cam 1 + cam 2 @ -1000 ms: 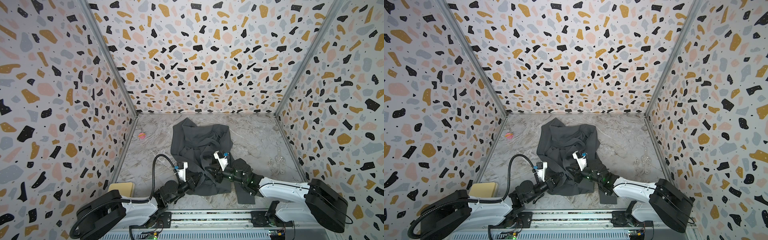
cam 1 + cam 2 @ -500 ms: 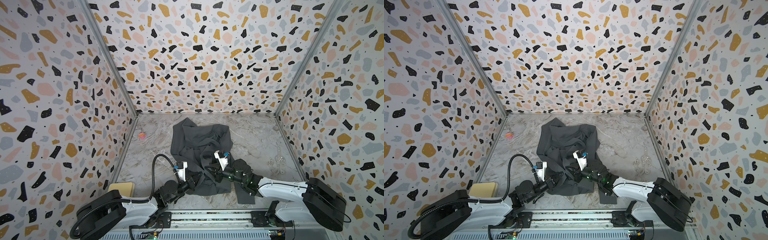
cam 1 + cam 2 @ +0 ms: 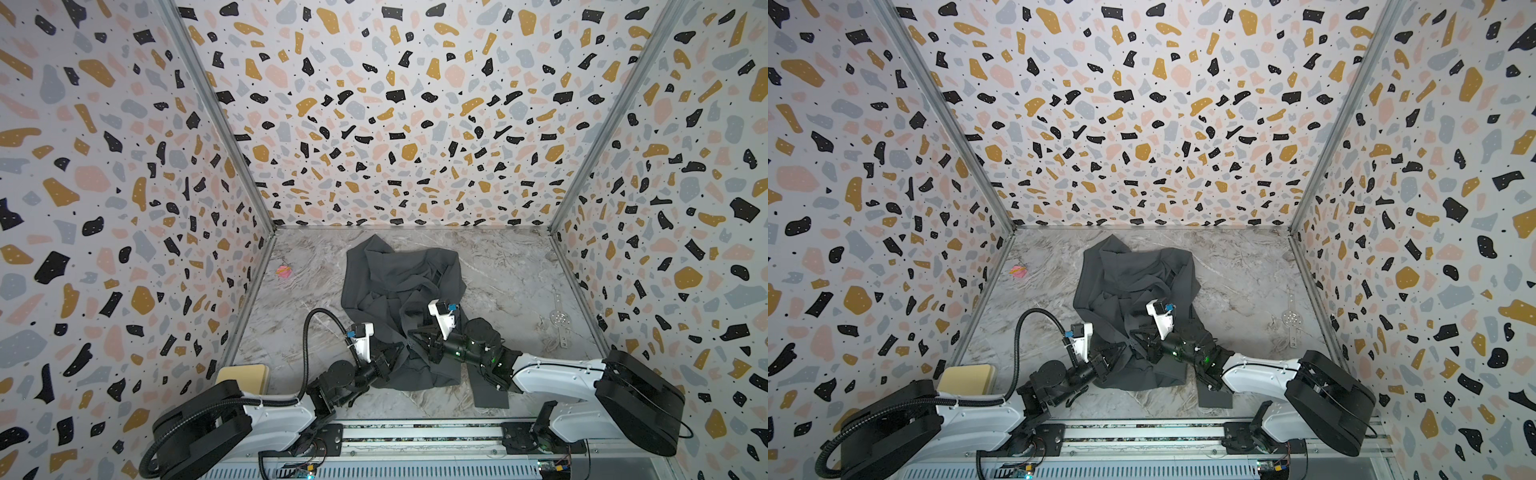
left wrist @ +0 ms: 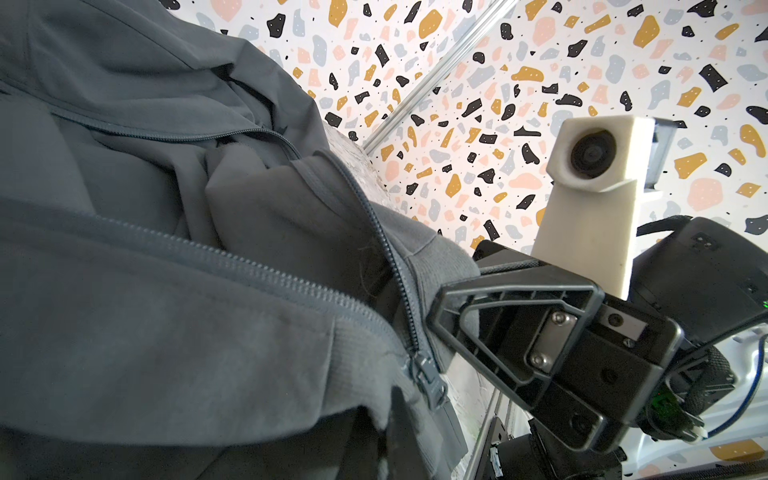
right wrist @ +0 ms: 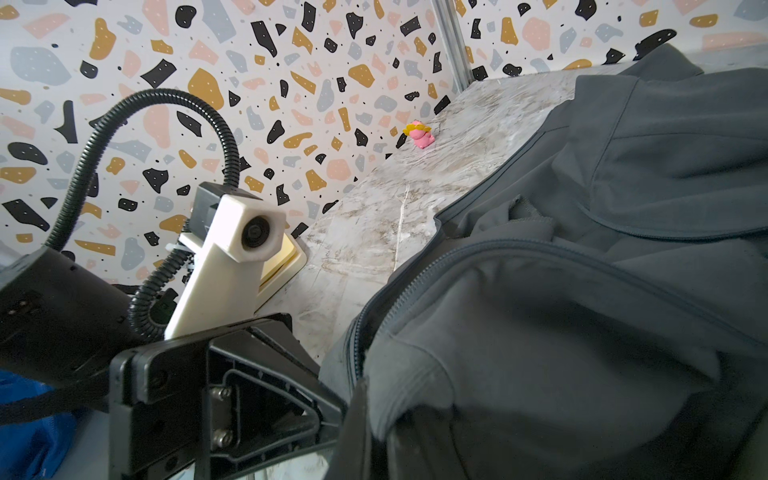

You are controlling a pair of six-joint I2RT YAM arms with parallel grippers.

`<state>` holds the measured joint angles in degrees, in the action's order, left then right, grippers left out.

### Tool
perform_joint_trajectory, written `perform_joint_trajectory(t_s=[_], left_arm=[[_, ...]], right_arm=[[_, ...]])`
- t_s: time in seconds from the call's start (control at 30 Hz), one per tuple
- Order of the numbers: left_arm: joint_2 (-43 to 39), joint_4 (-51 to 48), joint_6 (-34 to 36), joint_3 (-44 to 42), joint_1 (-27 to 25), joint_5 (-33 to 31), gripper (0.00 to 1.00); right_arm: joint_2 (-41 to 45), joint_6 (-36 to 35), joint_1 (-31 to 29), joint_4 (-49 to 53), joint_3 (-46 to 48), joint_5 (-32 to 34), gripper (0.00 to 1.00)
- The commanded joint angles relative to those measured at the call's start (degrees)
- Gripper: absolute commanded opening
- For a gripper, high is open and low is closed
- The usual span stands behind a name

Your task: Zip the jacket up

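Remote view from my station: a crumpled dark charcoal-grey soft fabric jacket (image 3: 399,286) (image 3: 1133,282) lies heaped on the grey marble-patterned table (image 3: 511,266) (image 3: 1237,266) inside the terrazzo-speckled walls (image 3: 395,124). In both top views it spreads from close to the far wall toward the near edge, with one dark flap reaching out beneath the right arm.

My left end effector (image 3: 394,352) (image 3: 1113,352) reaches in low from the near left and is clamped on the jacket's near hem. The right wrist view shows its black fingers (image 5: 291,357) pressed together with the cloth edge caught at their tip.

My right end effector (image 3: 415,334) (image 3: 1138,334) comes in from the near right and is also closed on the jacket. Its triangular black fingers (image 4: 511,287) pinch a fold of cloth just beside a row of grey zip teeth (image 4: 249,266). The two tips sit near each other over the garment's near half.

In the left wrist view the grey zip slider (image 4: 139,384) sits where two rows of teeth meet, and away from it the rows spread apart.

A small pink and yellow toy (image 3: 284,271) (image 3: 1017,271) (image 5: 420,135) rests near the left wall, well apart from the jacket. A cream-coloured block (image 3: 243,374) (image 3: 966,378) sits at the near left corner, and a clear perforated plastic utensil (image 3: 559,320) (image 3: 1291,320) lies by the right wall
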<state>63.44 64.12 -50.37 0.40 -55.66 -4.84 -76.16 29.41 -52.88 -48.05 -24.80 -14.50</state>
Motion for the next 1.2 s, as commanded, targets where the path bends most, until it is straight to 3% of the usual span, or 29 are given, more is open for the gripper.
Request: perform_joint_trajectory(t_s=[0.0,1.17], left_arm=[[-0.5,2.6,0.3,-1.0,0.0,0.3,0.00],[0.4,0.3,1.2,-0.4,0.0,1.0,0.00]], right_arm=[[-0.3,0.1,0.0,-2.0,-1.0,0.6,0.00],[-3.1,-0.4,0.7,-2.1,-4.4,-2.4,0.00]])
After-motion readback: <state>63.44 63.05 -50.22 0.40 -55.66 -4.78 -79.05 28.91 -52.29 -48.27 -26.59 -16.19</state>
